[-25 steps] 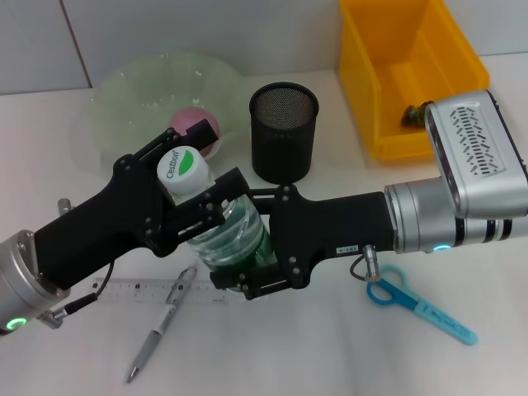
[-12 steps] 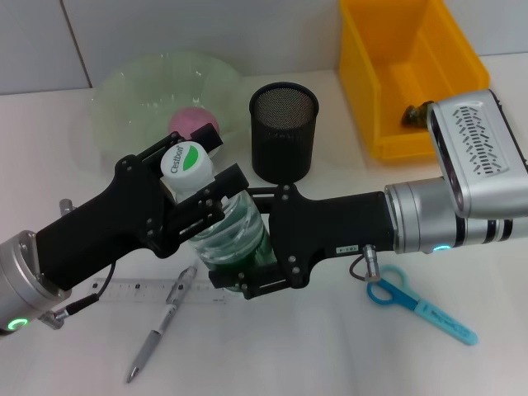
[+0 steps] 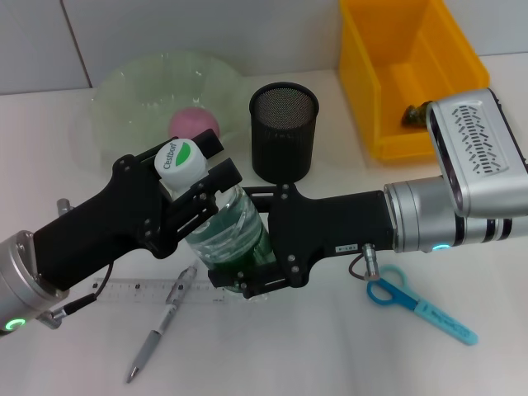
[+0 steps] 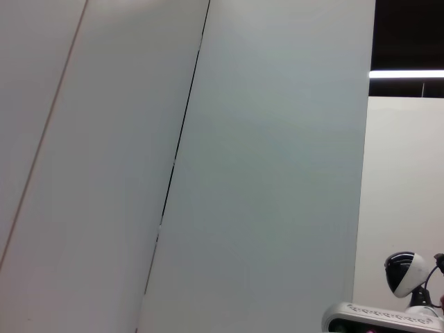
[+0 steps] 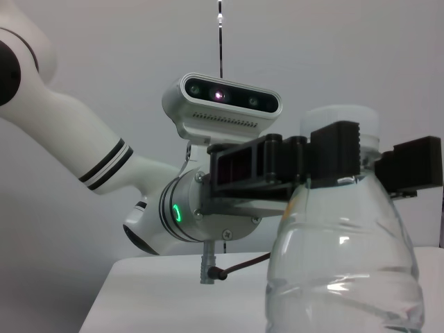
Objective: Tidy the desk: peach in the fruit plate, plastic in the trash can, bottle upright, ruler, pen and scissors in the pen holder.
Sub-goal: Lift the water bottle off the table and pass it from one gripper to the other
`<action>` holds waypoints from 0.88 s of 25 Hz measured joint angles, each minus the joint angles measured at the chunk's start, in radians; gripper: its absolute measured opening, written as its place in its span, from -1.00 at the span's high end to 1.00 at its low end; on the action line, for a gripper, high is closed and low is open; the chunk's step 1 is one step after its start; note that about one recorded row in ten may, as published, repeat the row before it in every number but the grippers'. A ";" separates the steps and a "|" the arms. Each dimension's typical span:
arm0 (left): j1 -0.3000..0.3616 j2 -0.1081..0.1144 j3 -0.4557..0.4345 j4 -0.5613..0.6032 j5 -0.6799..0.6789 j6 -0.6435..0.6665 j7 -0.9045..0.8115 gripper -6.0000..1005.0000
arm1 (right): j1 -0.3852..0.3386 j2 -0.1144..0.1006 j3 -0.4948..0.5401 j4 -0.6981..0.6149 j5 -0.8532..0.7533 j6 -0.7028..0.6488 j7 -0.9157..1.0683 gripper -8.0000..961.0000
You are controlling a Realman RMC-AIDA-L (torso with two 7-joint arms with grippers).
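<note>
The clear bottle (image 3: pixel 229 231) with green water and a white cap (image 3: pixel 181 160) is held nearly upright above the table's middle, leaning a little left. My left gripper (image 3: pixel 196 183) is closing on its neck just below the cap. My right gripper (image 3: pixel 247 266) is shut on its lower body. The right wrist view shows the bottle (image 5: pixel 343 277) close up, with the left gripper's fingers (image 5: pixel 333 154) across its neck. The peach (image 3: pixel 195 122) lies in the green fruit plate (image 3: pixel 132 87). Ruler (image 3: pixel 136 290), pen (image 3: pixel 161 323) and blue scissors (image 3: pixel 417 301) lie flat on the table. The black mesh pen holder (image 3: pixel 283 130) stands behind.
A yellow bin (image 3: pixel 396 78) sits at the back right with a dark crumpled item (image 3: pixel 411 115) inside, partly hidden by my right wrist. The left wrist view shows mostly wall panels.
The bottle's cap has shifted slightly left and up, so the bottle leans a bit more to the left. The right gripper keeps its hold while the left one closes.
</note>
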 joint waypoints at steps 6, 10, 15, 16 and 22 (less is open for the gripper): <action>0.000 0.003 0.000 0.003 0.000 0.000 0.003 0.13 | 0.000 0.000 -0.001 0.000 0.000 -0.004 0.000 -0.61; 0.001 0.003 0.000 0.011 0.005 0.005 0.004 0.15 | -0.003 0.000 -0.017 0.002 0.003 -0.010 0.000 -0.61; -0.002 0.004 0.001 0.013 0.008 0.011 0.004 0.14 | -0.008 0.002 -0.024 0.003 0.006 -0.012 0.000 -0.65; -0.002 0.004 0.001 0.013 0.008 0.011 0.004 0.14 | -0.010 0.002 -0.024 0.005 0.014 -0.012 0.000 -0.67; -0.003 0.006 0.002 0.014 0.009 0.013 0.005 0.13 | -0.013 0.002 -0.025 0.004 0.025 -0.019 -0.002 -0.76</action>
